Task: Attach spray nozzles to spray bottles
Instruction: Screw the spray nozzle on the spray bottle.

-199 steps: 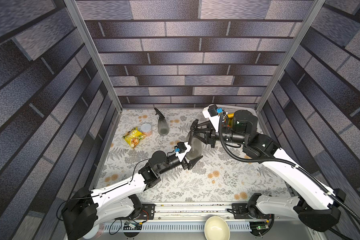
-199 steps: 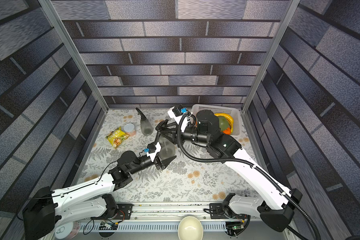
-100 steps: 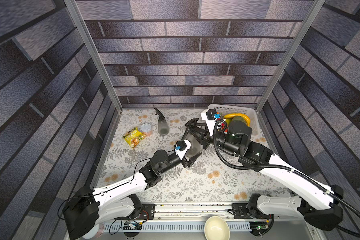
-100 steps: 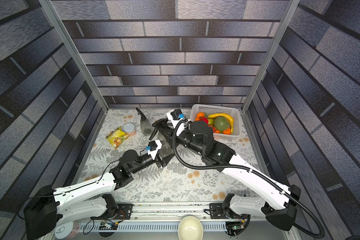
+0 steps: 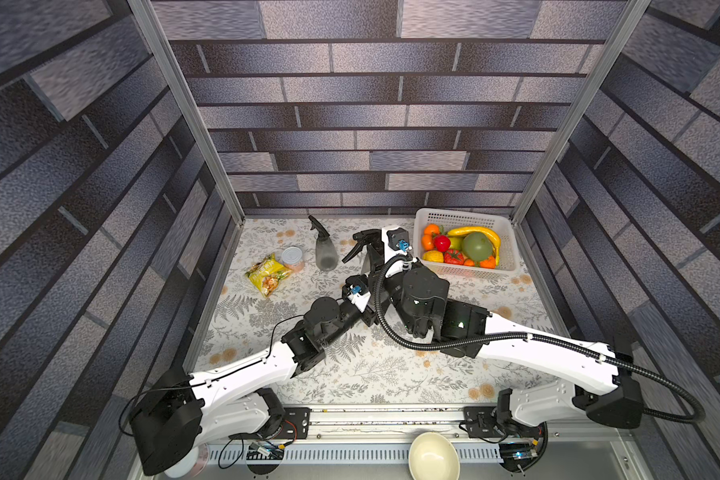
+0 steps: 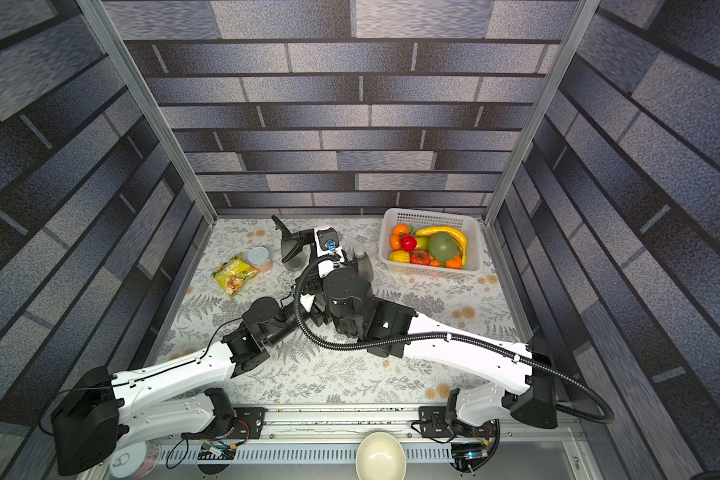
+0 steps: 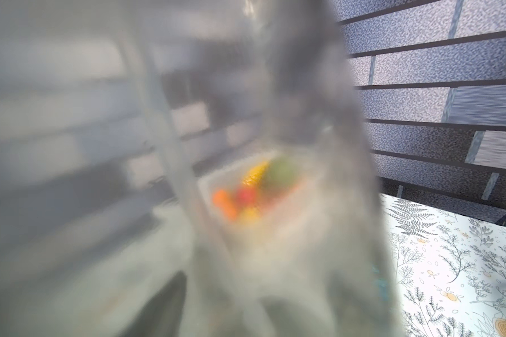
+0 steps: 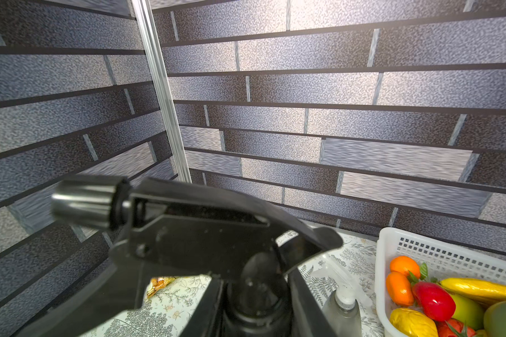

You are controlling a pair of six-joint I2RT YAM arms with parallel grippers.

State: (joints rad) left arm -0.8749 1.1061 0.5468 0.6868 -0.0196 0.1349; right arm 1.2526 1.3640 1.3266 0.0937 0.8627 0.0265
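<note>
A smoky grey spray bottle (image 7: 275, 146) fills the left wrist view as a blur, and my left gripper (image 7: 246, 318) is shut on it. A black spray nozzle (image 8: 193, 227) sits on its neck, also seen in both top views (image 5: 360, 241). My right gripper (image 8: 254, 289) has its fingers (image 8: 307, 306) a little open on both sides of the nozzle's collar. My right arm hides most of this bottle in both top views. A second bottle with a black nozzle (image 5: 326, 253) stands at the back. A third bottle with a translucent white nozzle (image 6: 361, 262) stands beside the basket.
A white basket (image 5: 509, 245) of fruit stands at the back right. A silver-lidded can (image 5: 292, 257) and a yellow snack packet (image 5: 267, 276) lie at the back left. A cream bowl (image 5: 433, 457) sits off the table's front edge.
My right arm has swung in over the left arm, turning the black nozzle on the bottle and uncovering the fruit basket. The left arm has hardly moved.
</note>
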